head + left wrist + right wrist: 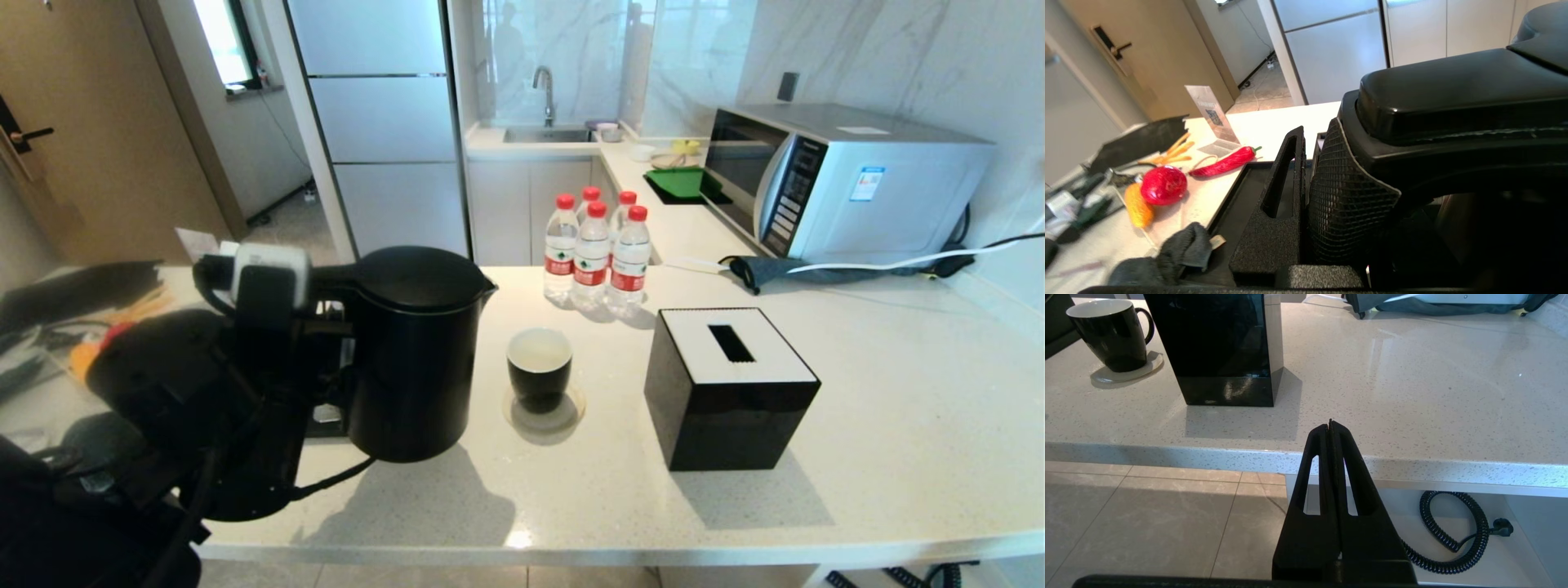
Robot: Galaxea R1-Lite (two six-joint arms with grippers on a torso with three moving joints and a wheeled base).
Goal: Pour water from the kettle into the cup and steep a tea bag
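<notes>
One arm is doing the work here: your left gripper reaches in level from the worktop's left end, its fingers clamped around the big loop handle of the matte black electric kettle. You can see one mesh-padded finger pressed against the handle in the left wrist view, with the other just beside it. The kettle stands upright near the front edge of the pale speckled stone worktop, lid shut, spout turned toward the right.

Just right of the kettle, apart from it, sits the small glossy black cup with a white inside on a round pale coaster; the right wrist view shows a loop handle on the cup. Right of the cup stands a black cube tissue box with a white slotted top.

Your right gripper hangs off the front edge, above worktop level, fingers pressed together on nothing.

Five clear water bottles with red caps and red labels cluster toward the back edge; their print is too small to read. The silver microwave in the back right corner carries a blue-and-white sticker, also unreadable. The tea bag is not to be seen.
</notes>
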